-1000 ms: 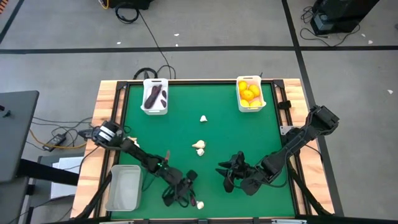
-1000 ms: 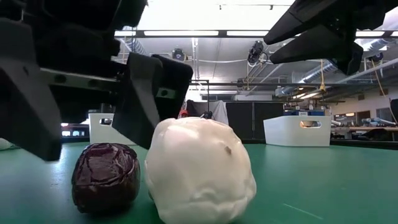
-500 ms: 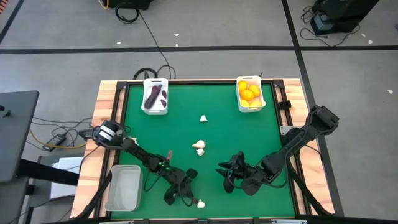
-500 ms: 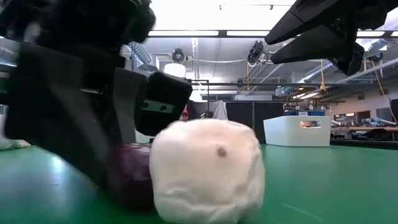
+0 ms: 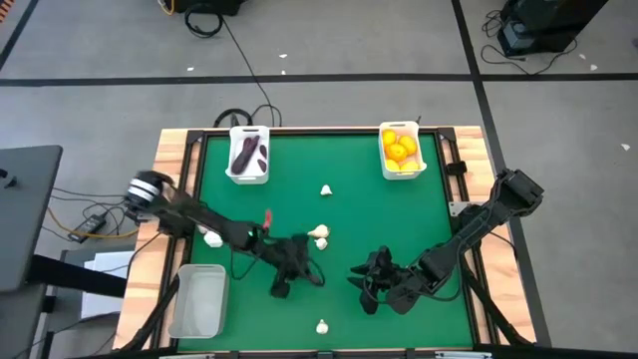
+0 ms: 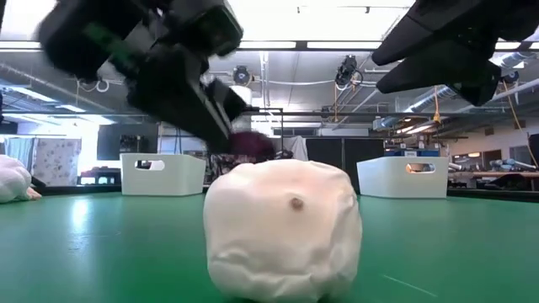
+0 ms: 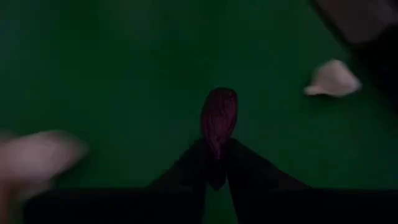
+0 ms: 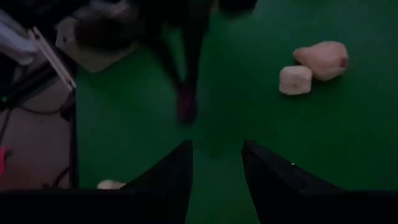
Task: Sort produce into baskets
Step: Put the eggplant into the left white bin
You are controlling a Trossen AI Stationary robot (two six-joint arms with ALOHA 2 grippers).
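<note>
Left wrist view: eggplant point(image 7: 218, 119) between hand point(image 7: 216, 167) fingertips.

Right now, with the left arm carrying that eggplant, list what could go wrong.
1. The left gripper pinches the purple eggplant only by one end, so it may slip out on the way to the eggplant basket.
2. Two garlic bulbs lie on the mat right beside the arm, which could knock them.
3. The right gripper waits nearby, open; the arms could crowd each other.
</note>
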